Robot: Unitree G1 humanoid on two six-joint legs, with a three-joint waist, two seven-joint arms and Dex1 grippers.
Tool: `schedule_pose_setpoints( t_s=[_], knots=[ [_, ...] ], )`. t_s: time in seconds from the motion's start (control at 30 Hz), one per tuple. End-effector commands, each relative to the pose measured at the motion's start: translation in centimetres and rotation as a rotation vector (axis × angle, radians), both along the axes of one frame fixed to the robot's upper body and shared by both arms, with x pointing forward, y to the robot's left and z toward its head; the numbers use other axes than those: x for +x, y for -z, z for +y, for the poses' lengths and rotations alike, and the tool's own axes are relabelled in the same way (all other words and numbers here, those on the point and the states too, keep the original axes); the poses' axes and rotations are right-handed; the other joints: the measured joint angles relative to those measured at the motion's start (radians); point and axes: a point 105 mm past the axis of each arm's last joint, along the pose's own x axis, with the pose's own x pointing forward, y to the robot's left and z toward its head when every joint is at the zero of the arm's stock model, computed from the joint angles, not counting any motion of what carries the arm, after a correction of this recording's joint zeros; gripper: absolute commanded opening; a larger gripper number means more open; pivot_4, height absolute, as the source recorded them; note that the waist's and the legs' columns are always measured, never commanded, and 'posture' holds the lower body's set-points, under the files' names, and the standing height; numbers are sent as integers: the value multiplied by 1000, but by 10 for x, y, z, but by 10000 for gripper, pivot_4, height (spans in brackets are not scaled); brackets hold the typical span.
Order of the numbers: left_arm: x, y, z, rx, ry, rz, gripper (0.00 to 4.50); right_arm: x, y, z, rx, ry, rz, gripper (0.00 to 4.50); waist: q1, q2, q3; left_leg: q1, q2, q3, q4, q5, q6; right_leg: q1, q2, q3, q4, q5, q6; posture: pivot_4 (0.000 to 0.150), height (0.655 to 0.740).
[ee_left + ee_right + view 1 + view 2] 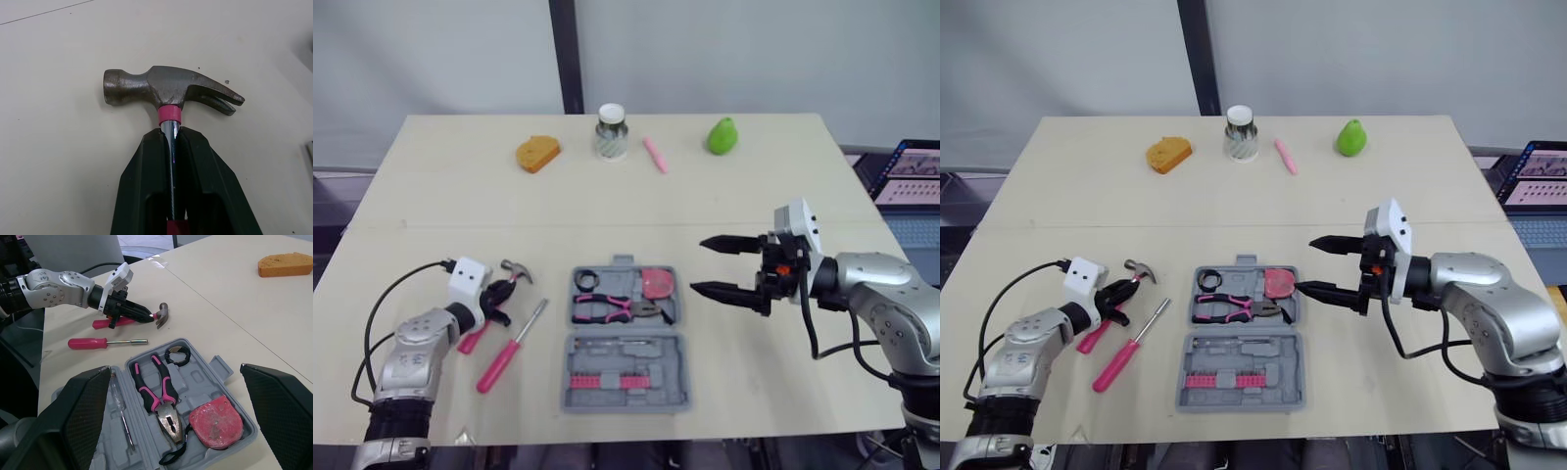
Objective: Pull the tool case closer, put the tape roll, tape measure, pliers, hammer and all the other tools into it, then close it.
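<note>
Left wrist view showed my left fingers (142, 176) clamped on the hammer (166, 88) shaft below its head, left of the open tool case (625, 390). My right fingers (729, 244) stood apart just right of it. Pliers (619, 308), tape roll (586, 279) and tape measure (657, 283) lay inside; screwdriver (509, 348) outside, on the table (754, 196).

Wide bare band of table (607, 211) between tool case (624, 329) and far row: orange block (537, 153), jar (611, 131), pink pen (655, 155), green fruit (722, 136). Left of case, the lane is blocked by screwdriver (509, 348) and hammer (516, 268), which is clamped in left gripper (501, 297). Just right of case stands right gripper (698, 265), fingers spread.
</note>
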Motion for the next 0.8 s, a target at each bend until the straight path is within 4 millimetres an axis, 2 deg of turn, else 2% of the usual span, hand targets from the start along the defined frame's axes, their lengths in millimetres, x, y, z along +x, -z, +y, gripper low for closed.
schedule_pose_setpoints(
  t_s=[0.03,0.1,0.23,0.37,0.43,0.53,0.67,0.8],
  knots=[
    [-5,0,-6,-8,61,4,253,-8,-8,2,9,-29,-41,45000,0,0,0,0,0,0,0,0,0,0,0,0,0,0,0,1500,7400],
    [-8,-22,-11,22,149,-34,253,-13,-8,0,-2,-44,-33,45000,-2,0,0,0,0,0,0,0,0,0,0,0,0,0,0,1500,7400],
    [-20,-65,-36,126,411,-55,253,-26,1,-1,-49,-88,-11,45000,-2,-4,3,-2,0,0,-1,0,0,-2,0,-1,-1,0,0,1500,7400],
    [-41,-90,-72,244,692,-12,253,-40,15,-4,-124,-137,17,45000,-1,-4,2,-2,0,0,0,0,0,-1,0,0,-2,0,0,1500,7400],
    [-53,-92,-95,288,830,15,253,-46,21,-8,-169,-155,28,45000,-1,-4,3,-2,0,0,-1,0,0,-1,0,1,-2,0,0,1500,7400],
    [-68,-84,-130,334,986,63,253,-52,27,-14,-229,-174,32,45000,-1,-4,3,-2,0,1,-1,0,0,-1,1,1,-2,0,0,1500,7400],
    [-75,-75,-167,354,1075,78,253,-55,31,-20,-278,-179,33,45000,-1,-4,3,-2,0,1,-1,0,0,-1,2,2,-2,0,0,1500,7400],
    [-87,-64,-192,355,1117,119,253,-59,34,-26,-301,-169,51,45000,1,-4,3,-2,0,1,0,0,0,-1,2,2,-2,0,0,1500,7400]
  ],
)
